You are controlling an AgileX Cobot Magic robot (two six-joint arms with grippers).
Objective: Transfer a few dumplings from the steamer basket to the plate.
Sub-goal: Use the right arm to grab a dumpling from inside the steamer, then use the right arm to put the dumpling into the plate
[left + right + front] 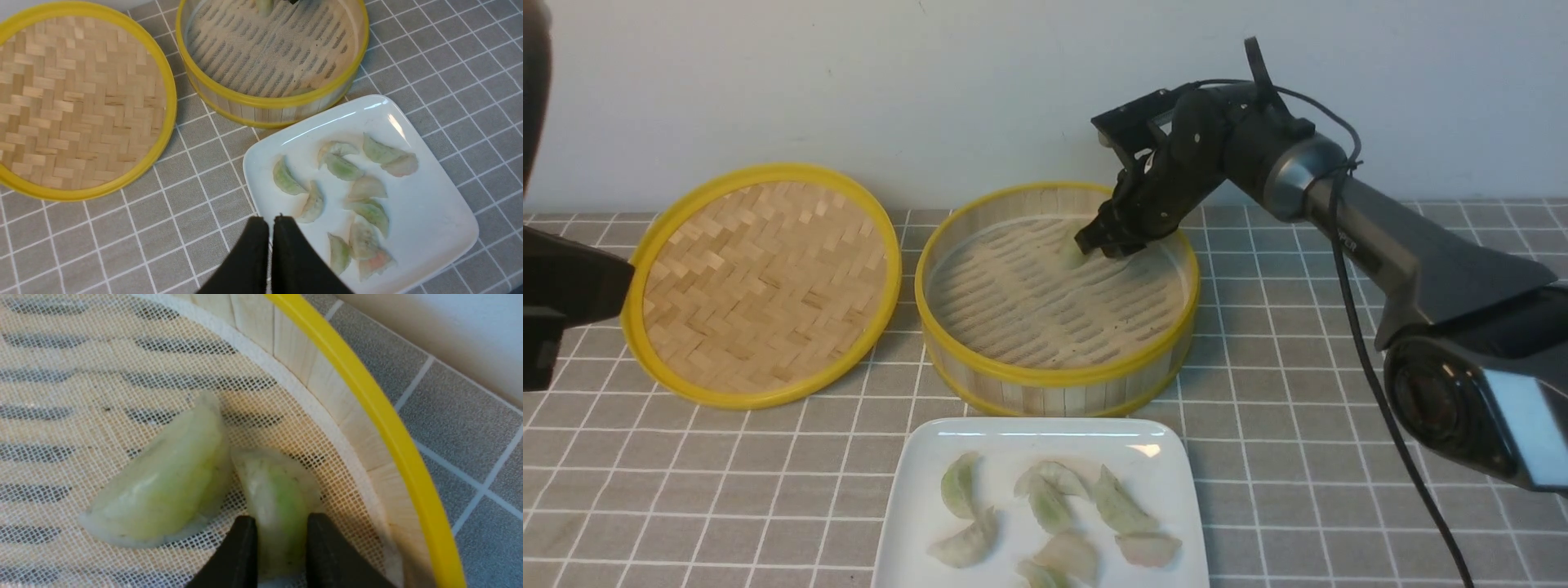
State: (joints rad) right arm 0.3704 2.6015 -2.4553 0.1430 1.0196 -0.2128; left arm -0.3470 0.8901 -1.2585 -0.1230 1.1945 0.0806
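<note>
Gripping one dumpling in my right claw, inside the steamer basket; a second dumpling lies just beside it. My left claw, fully closed, hovers high at the far left, beside the bamboo lid.

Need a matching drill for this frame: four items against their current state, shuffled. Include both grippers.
1. flat woven-bamboo yellow-rimmed lid
2. glossy white rounded-square plate
3. left gripper
4. right gripper

A. fingers on either side of a pale green dumpling in the round bamboo steamer basket
B. lying on the grey checked cloth, left of the basket
C. fingers shut, holding nothing
D. holds most of the dumplings

Pairs: 1-B, 2-D, 3-C, 4-A
</note>
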